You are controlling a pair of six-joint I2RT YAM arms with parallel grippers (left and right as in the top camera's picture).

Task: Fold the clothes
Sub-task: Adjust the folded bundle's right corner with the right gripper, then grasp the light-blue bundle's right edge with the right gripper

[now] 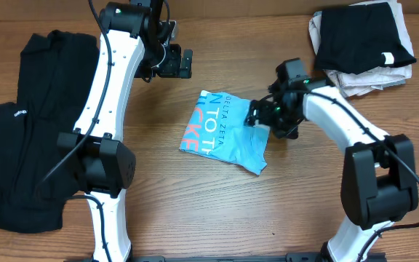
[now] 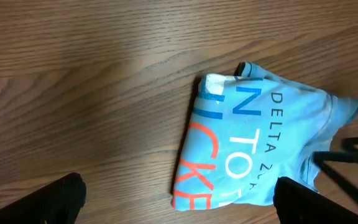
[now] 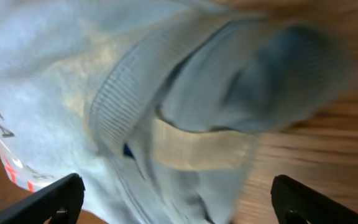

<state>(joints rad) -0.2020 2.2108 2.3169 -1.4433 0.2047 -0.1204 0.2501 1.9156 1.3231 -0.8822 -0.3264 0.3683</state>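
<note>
The light blue T-shirt (image 1: 225, 132) lies folded into a small bundle at the table's middle, its white and orange lettering facing up. It also shows in the left wrist view (image 2: 260, 143). My right gripper (image 1: 257, 115) is open at the shirt's right edge, its fingers spread around the collar and neck label (image 3: 191, 143), very close to the cloth. My left gripper (image 1: 182, 63) is open and empty, above the table behind and left of the shirt.
A black garment (image 1: 35, 124) is spread out at the far left. A stack of folded black and white clothes (image 1: 362, 40) sits at the back right corner. Bare wood lies in front of the shirt.
</note>
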